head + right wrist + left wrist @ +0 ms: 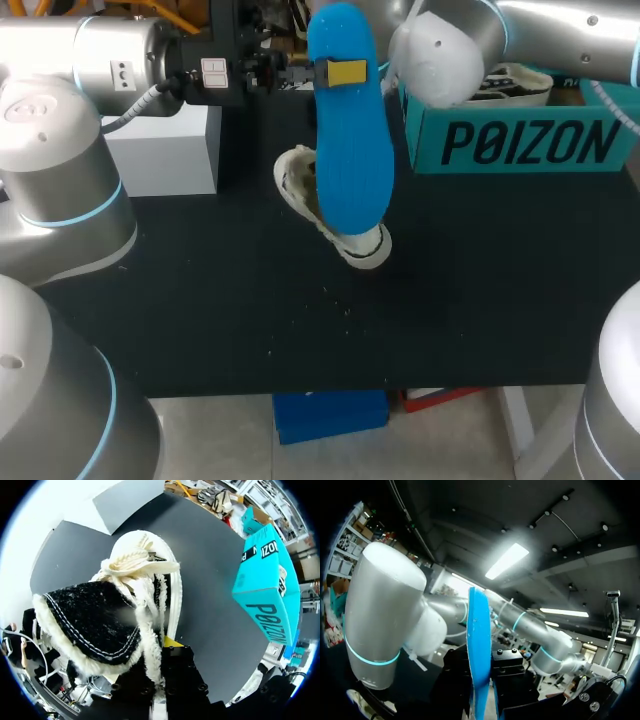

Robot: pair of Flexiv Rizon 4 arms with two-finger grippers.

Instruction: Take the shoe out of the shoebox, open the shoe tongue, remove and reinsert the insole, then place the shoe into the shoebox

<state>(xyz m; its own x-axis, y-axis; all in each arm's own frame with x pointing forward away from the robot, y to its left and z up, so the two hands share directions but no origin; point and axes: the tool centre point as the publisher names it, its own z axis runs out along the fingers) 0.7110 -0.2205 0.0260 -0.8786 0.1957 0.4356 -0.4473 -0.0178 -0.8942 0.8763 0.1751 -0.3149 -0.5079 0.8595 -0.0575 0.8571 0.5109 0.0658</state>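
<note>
Blue insole (350,150) first, since it's the big eye-catcher: your left tool (338,72) is clamped on it near one end. It hangs lengthwise above the worktop (250,300), one yellow tip flat against its face. From the left wrist you only get it edge-on, a thin blue blade pinched between the black fingers. It's plain blue all over and rounded at both ends, and it's out of the shoe.

Your right tool (159,655) is closed on the fleecy cream trim at the shoe's opening. The trim runs down between its fingers, with one yellow tip peeking out beside it.

The shoe (125,605) sits on the worktop right under the hanging insole, so from the head camera you mostly see its pale sole rim poking out at both ends. Up close it's got a cream sole and a black upper with white stitch lines. There's woolly cream edging everywhere and cream laces (132,562) bunched in a knot ahead of the tool. The tongue (92,617) is flipped up and away from the opening.

Further out, the teal shoebox (520,140) stands at the worktop's far right, apart from the shoe, with a second shoe (515,85) lying inside it. A white block (165,150) sits at the far left.
</note>
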